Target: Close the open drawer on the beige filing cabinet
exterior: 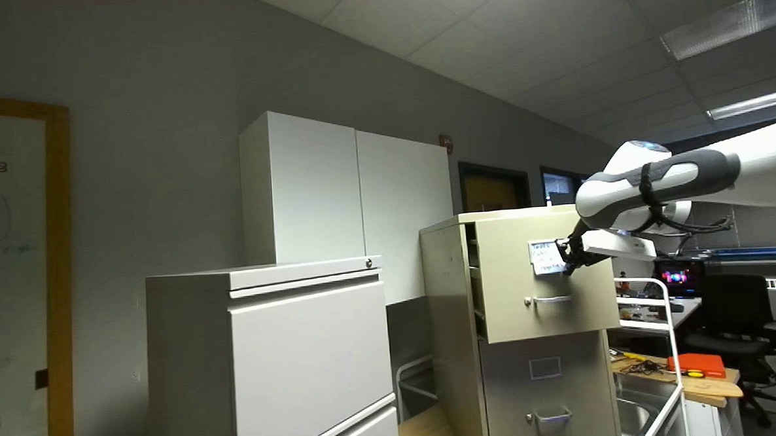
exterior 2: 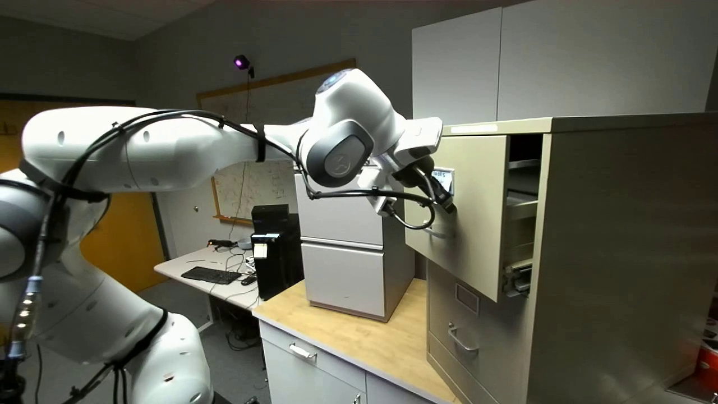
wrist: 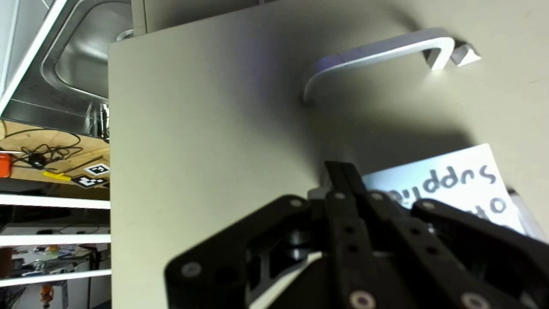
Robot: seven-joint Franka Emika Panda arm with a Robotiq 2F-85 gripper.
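The beige filing cabinet (exterior: 445, 287) shows in both exterior views (exterior 2: 617, 252). Its uppermost drawer (exterior: 510, 317) is pulled partway out, with a dark gap along its side in an exterior view (exterior 2: 482, 235). The drawer front (wrist: 193, 128) fills much of the wrist view. It bears a white label (wrist: 472, 171) and a metal handle (wrist: 381, 51). My gripper (exterior: 566, 259) is at the drawer front beside the label, above the handle. Its fingertips (wrist: 343, 165) are together with nothing between them. I cannot tell whether they touch the drawer front.
A wider pale grey cabinet (exterior: 309, 365) stands beside the filing cabinet on a wooden counter (exterior 2: 348, 331). A white two-door cupboard (exterior: 315, 188) is behind. A white rail frame (exterior: 668, 324) and a sink (wrist: 85, 56) are on the filing cabinet's other side.
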